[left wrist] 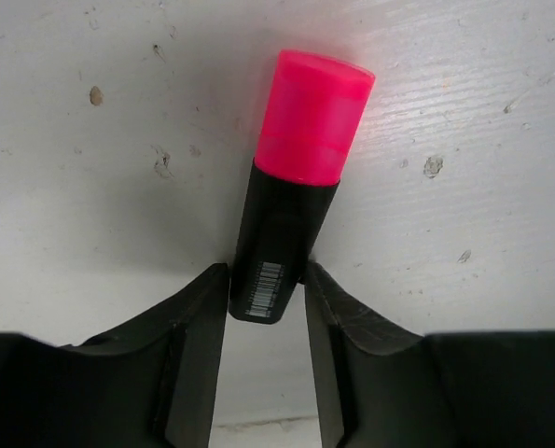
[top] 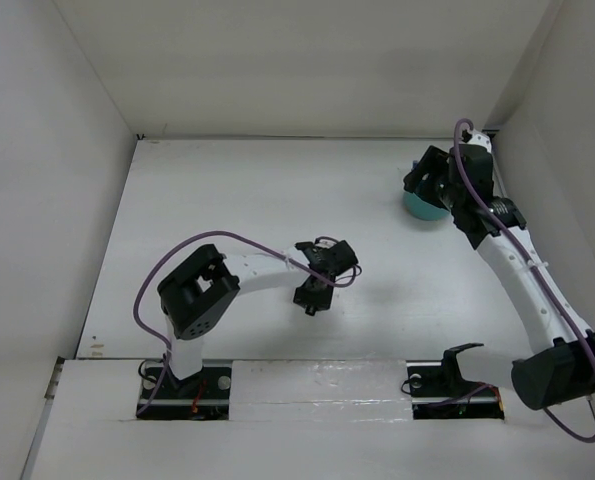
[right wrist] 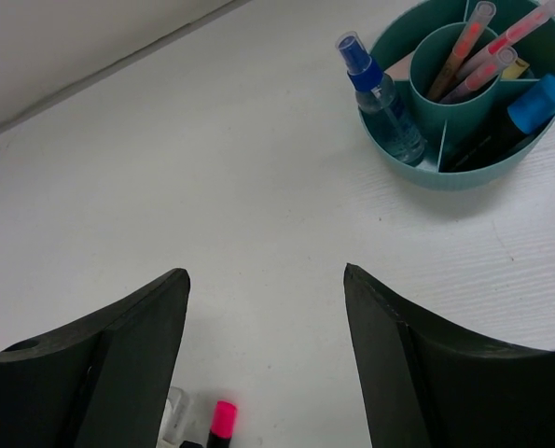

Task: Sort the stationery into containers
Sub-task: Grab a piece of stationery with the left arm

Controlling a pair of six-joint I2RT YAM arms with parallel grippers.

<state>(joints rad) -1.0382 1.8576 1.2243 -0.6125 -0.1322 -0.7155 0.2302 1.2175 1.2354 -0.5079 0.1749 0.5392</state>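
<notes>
Left wrist view: pink-capped highlighter (left wrist: 296, 187) at centre of table (top: 227, 200), tail of black barrel pinched between left gripper (left wrist: 266, 285) jaws. Teal divided cup (right wrist: 445, 173) well apart, far right, already crowded. Right gripper (right wrist: 268, 317) spread wide, holding nothing. Risk: end-only pinch lets highlighter swivel or slip during carry.

The right gripper (right wrist: 265, 273) fills the bottom of the frame, its two dark fingers (right wrist: 128, 359) spread wide over the white table (right wrist: 212, 168). At upper right sits the teal divided cup (right wrist: 459, 173). Thin pink pens (right wrist: 464, 44) lean in its round middle compartment, a clear blue-capped spray tube (right wrist: 381, 98) stands in the left outer section, and a blue-capped black highlighter (right wrist: 510, 121) in the near-right one. At the bottom edge between the fingers is a pink-capped highlighter (right wrist: 223, 420).
</notes>
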